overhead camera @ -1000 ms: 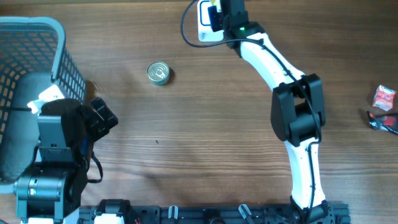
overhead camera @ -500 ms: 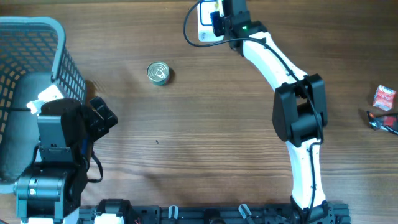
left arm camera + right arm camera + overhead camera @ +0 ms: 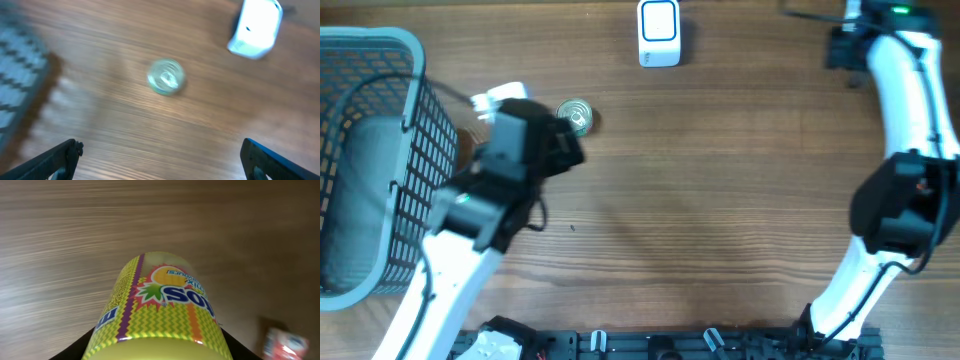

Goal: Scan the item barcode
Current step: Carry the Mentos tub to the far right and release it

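Right gripper [image 3: 160,351] swung from scanner [image 3: 659,32] to 2 o'clock, clamping yellow pack [image 3: 160,300], probably scanned; left gripper [image 3: 161,157], wide open and empty, nears tin [image 3: 166,76].

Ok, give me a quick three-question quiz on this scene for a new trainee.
1. True or false: the left tool is open and holds nothing.
2. What does the right tool hold? A: a tin can. B: a yellow package. C: a white scanner.
3. In the overhead view, which container stands on the far left?
Key: 1 true; 2 B; 3 the mesh basket.
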`<control>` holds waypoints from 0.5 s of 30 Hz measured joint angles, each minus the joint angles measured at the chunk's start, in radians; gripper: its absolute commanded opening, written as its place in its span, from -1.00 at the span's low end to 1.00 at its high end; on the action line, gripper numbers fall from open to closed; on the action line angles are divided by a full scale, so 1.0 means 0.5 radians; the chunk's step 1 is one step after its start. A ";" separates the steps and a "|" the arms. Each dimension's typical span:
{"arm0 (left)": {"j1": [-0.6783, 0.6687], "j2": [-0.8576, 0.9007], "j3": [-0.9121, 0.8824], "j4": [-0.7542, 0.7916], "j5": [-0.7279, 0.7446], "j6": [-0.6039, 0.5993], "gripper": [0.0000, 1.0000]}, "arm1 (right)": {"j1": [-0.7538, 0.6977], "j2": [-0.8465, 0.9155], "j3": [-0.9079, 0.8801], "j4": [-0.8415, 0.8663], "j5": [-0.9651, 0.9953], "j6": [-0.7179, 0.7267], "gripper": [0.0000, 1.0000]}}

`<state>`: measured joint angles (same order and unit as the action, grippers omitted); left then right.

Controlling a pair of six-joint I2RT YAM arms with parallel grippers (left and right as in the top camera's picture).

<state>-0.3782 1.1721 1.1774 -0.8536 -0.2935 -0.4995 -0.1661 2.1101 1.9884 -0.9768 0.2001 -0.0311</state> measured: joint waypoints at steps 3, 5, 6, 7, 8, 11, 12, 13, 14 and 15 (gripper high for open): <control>-0.176 0.143 0.000 0.089 0.009 -0.001 1.00 | -0.253 0.000 -0.001 0.026 -0.087 0.001 0.11; -0.262 0.217 0.000 0.105 0.009 -0.010 1.00 | -0.387 0.000 -0.001 0.076 -0.127 0.002 0.11; -0.298 0.251 0.000 0.108 0.010 -0.018 1.00 | -0.456 0.001 -0.001 0.085 -0.146 0.007 0.10; -0.327 0.280 0.000 0.108 0.011 -0.024 1.00 | -0.488 0.003 -0.001 0.083 -0.150 0.024 0.06; -0.355 0.307 0.000 0.108 0.016 -0.030 1.00 | -0.566 0.011 -0.001 0.082 -0.163 0.040 0.03; -0.391 0.333 0.000 0.108 0.016 -0.034 1.00 | -0.671 0.082 -0.001 0.033 -0.219 0.122 0.02; -0.394 0.333 0.000 0.109 0.016 -0.039 1.00 | -0.697 0.131 -0.001 -0.003 -0.233 0.155 0.03; -0.395 0.333 0.000 0.108 0.016 -0.041 1.00 | -0.713 0.177 -0.001 -0.033 -0.241 0.188 0.04; -0.395 0.333 0.000 0.108 0.016 -0.045 1.00 | -0.725 0.240 -0.002 -0.069 -0.247 0.232 0.07; -0.395 0.333 0.000 0.108 0.016 -0.046 1.00 | -0.730 0.298 -0.002 -0.121 -0.256 0.282 0.11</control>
<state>-0.5758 1.3384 1.1774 -0.7994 -0.2855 -0.5224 -0.5312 2.2593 1.9873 -1.0370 0.0723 0.1101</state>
